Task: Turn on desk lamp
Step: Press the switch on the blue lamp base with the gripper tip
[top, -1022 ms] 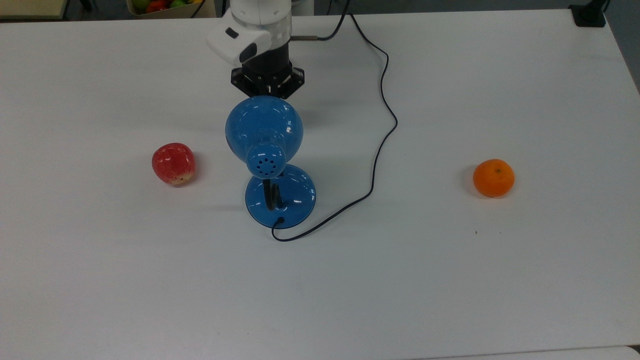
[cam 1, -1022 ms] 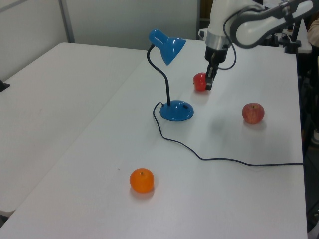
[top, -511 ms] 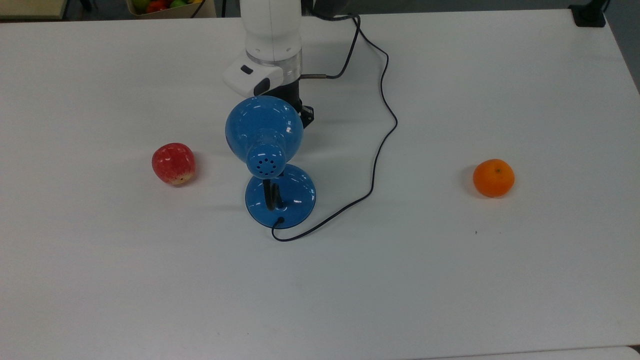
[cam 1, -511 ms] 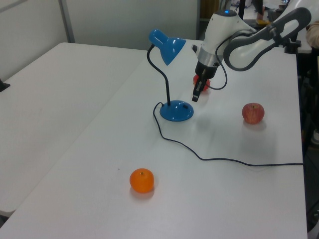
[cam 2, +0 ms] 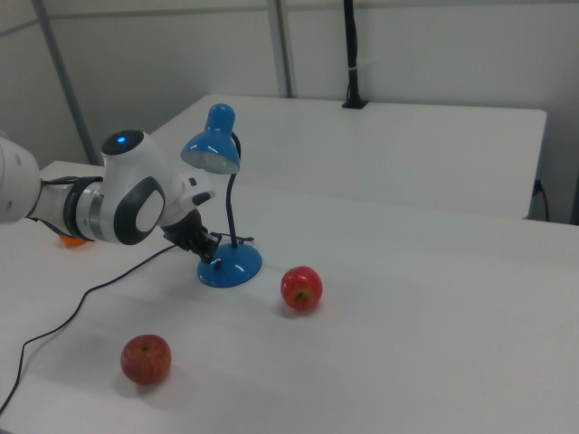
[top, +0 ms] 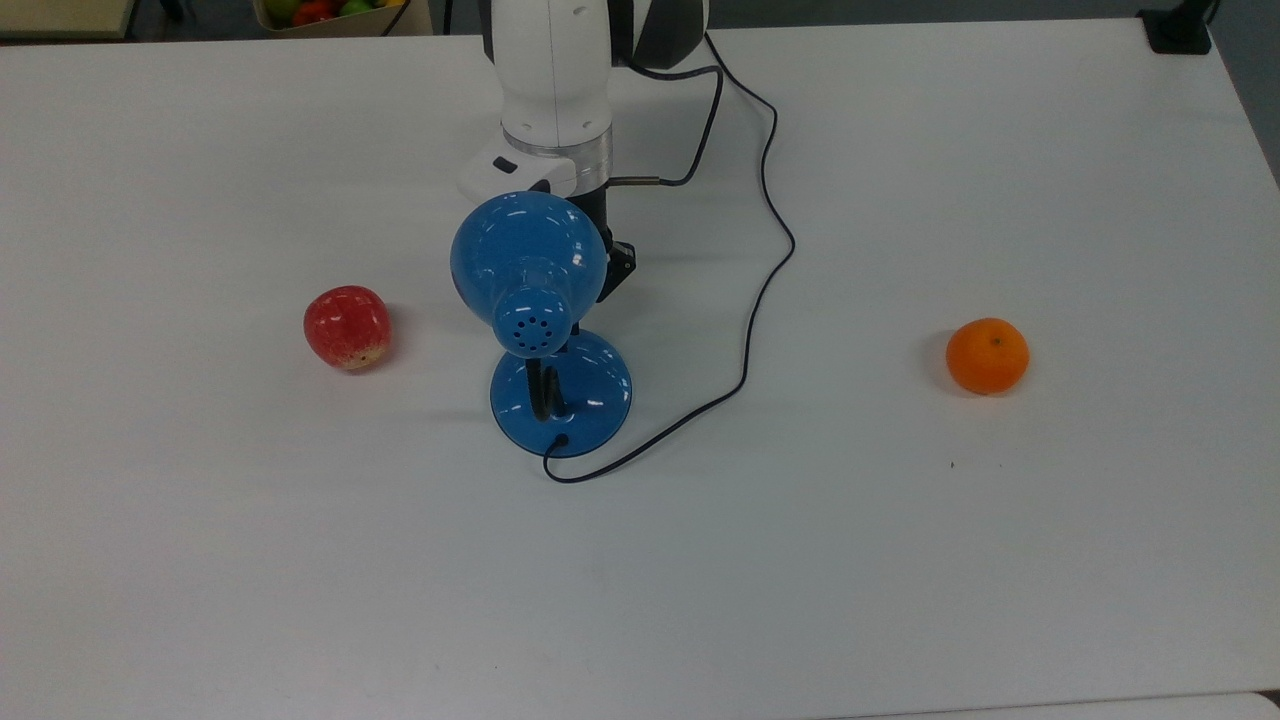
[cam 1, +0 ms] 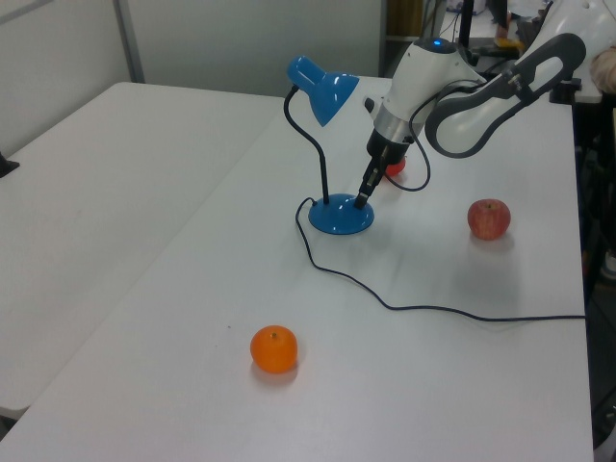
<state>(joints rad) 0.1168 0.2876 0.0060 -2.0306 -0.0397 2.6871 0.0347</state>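
Desk lamp (top: 528,262): glossy blue shade and round base, a ring of small dark vent holes on the shade's cap, black curved neck. Cord (top: 765,230) — thin, black. Arm (top: 552,70): white shell with a silver-grey band; the gripper (cam 1: 363,199) is black. Table (top: 900,560): plain white, unpatterned. Apple (top: 347,326) — red, with pale yellowish mottling near its lower edge. Second apple (cam 1: 489,218): red with lighter streaks. Orange (top: 987,355): uniform orange, small dark stem dot.
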